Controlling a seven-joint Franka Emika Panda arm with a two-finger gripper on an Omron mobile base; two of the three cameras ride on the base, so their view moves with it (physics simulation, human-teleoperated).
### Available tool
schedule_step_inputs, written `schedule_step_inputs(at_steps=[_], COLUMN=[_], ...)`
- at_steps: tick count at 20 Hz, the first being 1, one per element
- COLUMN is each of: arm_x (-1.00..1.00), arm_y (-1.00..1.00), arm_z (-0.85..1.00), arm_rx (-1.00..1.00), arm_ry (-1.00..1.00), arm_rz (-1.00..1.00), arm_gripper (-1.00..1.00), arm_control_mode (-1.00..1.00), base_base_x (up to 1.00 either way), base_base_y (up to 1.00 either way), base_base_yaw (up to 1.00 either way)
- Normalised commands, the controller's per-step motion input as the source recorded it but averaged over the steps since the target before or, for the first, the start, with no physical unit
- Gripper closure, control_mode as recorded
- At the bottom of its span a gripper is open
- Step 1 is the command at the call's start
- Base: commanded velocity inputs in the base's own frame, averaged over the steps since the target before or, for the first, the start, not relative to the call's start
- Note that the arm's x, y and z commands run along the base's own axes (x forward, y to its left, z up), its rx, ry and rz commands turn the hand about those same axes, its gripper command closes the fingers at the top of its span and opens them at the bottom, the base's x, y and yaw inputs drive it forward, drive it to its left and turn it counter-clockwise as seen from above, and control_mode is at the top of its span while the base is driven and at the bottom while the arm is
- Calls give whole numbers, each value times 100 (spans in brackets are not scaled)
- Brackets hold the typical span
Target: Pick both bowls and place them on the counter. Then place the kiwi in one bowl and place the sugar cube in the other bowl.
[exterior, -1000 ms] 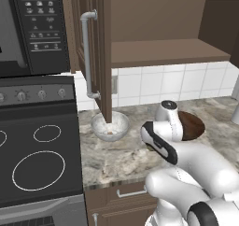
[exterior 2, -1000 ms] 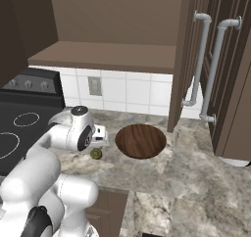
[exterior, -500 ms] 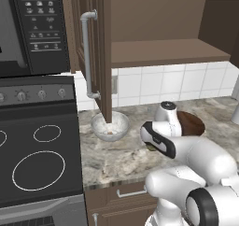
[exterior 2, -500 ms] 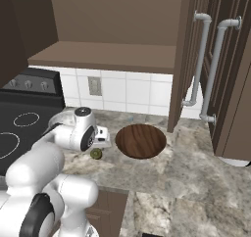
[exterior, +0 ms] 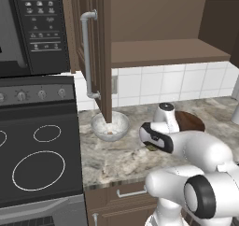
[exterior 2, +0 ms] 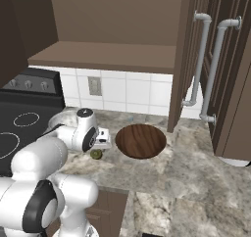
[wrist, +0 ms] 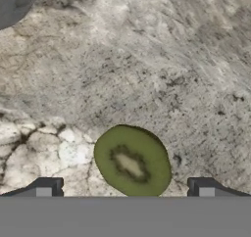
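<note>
My gripper (wrist: 125,187) hangs low over the counter (wrist: 162,69) with its jaws spread as wide as they go and nothing between them. The kiwi (wrist: 132,161), cut face up, lies on the stone just ahead of my fingertips (wrist: 47,187), roughly centred between them and untouched. From the right base view, the wooden bowl (exterior 2: 141,140) sits on the counter just beyond my hand; in the left base view the marbled bowl (exterior: 110,126) rests further off, under the open cabinet door (exterior: 99,52).
</note>
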Motion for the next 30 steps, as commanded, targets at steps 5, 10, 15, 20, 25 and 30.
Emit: schedule_step_inputs(at_steps=[5, 10, 15, 20, 25, 30], arm_x=[0, 0, 1, 4, 0, 0], arm_y=[0, 0, 0, 0, 0, 0], arm_z=[-17, -16, -17, -15, -14, -13], arm_rx=[0, 0, 0, 0, 0, 0], arm_ry=[0, 0, 0, 0, 0, 0], arm_rz=[0, 0, 0, 0, 0, 1], arm_gripper=[-100, -100, -100, -100, -100, -100], arm_control_mode=[-100, -100, -100, -100, -100, -100], base_base_x=[0, 0, 0, 0, 0, 0], base_base_y=[0, 0, 0, 0, 0, 0], base_base_yaw=[0, 0, 0, 0, 0, 0])
